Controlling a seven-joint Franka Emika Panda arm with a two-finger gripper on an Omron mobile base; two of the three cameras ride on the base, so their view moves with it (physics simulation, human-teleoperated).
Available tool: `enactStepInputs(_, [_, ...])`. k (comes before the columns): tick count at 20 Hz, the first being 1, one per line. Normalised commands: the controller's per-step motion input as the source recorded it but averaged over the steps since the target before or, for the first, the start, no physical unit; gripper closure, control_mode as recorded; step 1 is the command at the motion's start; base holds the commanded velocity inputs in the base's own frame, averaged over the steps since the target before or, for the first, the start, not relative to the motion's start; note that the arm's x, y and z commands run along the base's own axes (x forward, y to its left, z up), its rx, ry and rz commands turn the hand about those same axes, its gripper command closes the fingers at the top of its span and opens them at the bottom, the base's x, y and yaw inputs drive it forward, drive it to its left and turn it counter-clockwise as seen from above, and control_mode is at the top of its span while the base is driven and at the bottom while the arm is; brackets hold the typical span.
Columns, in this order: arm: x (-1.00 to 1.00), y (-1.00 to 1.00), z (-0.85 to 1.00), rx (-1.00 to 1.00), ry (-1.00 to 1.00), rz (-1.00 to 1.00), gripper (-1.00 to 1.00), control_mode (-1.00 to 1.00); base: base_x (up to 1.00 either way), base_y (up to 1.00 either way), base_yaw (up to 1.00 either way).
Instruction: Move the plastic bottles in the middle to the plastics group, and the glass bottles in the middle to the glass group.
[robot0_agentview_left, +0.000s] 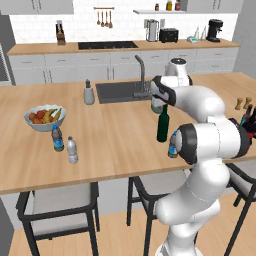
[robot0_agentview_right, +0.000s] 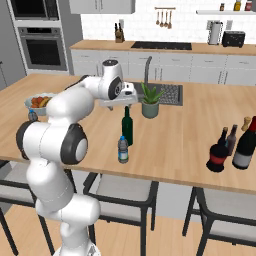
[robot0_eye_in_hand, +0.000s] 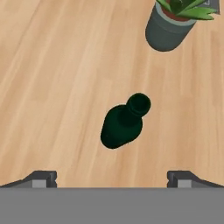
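The tall dark green wine bottle (robot0_agentview_left: 162, 125) (robot0_agentview_right: 127, 127) stands upright mid-counter. From above it shows ahead of the fingers' line, as a round top and shoulder (robot0_eye_in_hand: 124, 122). My gripper (robot0_eye_in_hand: 112, 179) (robot0_agentview_right: 124, 104) hovers near it, not yet over it, open wide, with nothing between its fingers. The small blue-labelled water bottle (robot0_agentview_right: 123, 149) (robot0_agentview_left: 172, 146) stands just in front of the green one, near the counter's front edge. The plastics group (robot0_agentview_left: 65, 144) is two small bottles far left. The glass group (robot0_agentview_right: 232, 145) stands at right, with the squat black red-banded bottle (robot0_agentview_right: 218, 152) among it.
A potted plant (robot0_agentview_right: 150, 102) (robot0_eye_in_hand: 168, 26) stands just behind the green bottle, by the sink (robot0_agentview_left: 120, 91) and tap. A fruit bowl (robot0_agentview_left: 44, 118) and grey soap dispenser (robot0_agentview_left: 89, 93) sit on the left. Two brown shakers (robot0_agentview_left: 243, 103) stand far right. Stools line the front edge.
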Motion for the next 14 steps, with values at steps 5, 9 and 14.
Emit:
enactStepInputs(5, [0.19, -0.12, -0.27, -0.04, 0.00, 0.00, -1.00, -1.00, 0.00, 0.00, 0.00])
enactStepInputs(9, [0.14, -0.10, -0.21, 0.00, 0.00, 0.00, -1.00, -1.00, 0.00, 0.00, 0.00])
enactStepInputs(14, [0.16, -0.04, -0.14, 0.00, 0.00, 0.00, -1.00, -1.00, 0.00, 0.00, 0.00])
